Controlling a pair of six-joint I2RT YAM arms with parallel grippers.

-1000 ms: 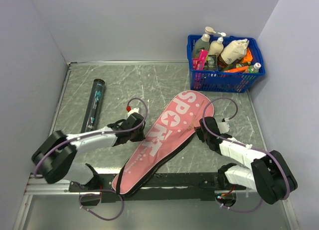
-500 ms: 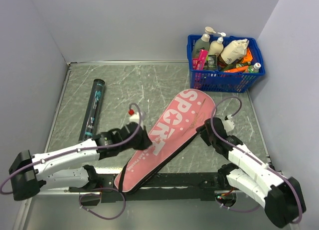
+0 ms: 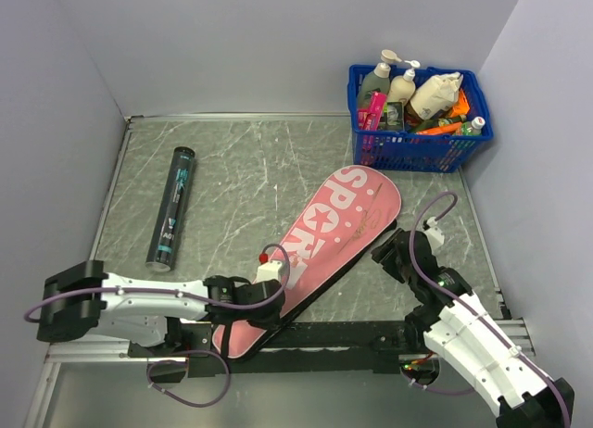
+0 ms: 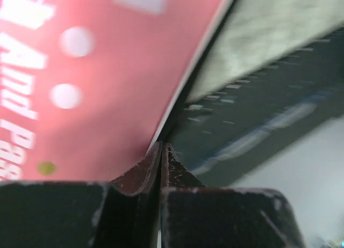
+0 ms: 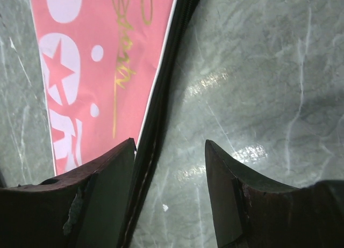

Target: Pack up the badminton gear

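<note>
Pink cover [image 4: 97, 87] edge at closed L pincer [image 4: 162, 151] tips.

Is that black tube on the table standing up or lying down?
Lying down. The black tube lies flat on the table, its full length showing from above, apart from the pink cover.

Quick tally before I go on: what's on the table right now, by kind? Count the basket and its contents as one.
Pink racket cover: 1
Black tube: 1
Blue basket of bottles: 1
Rackets or shuttlecocks in view: 0
Total: 3
</note>
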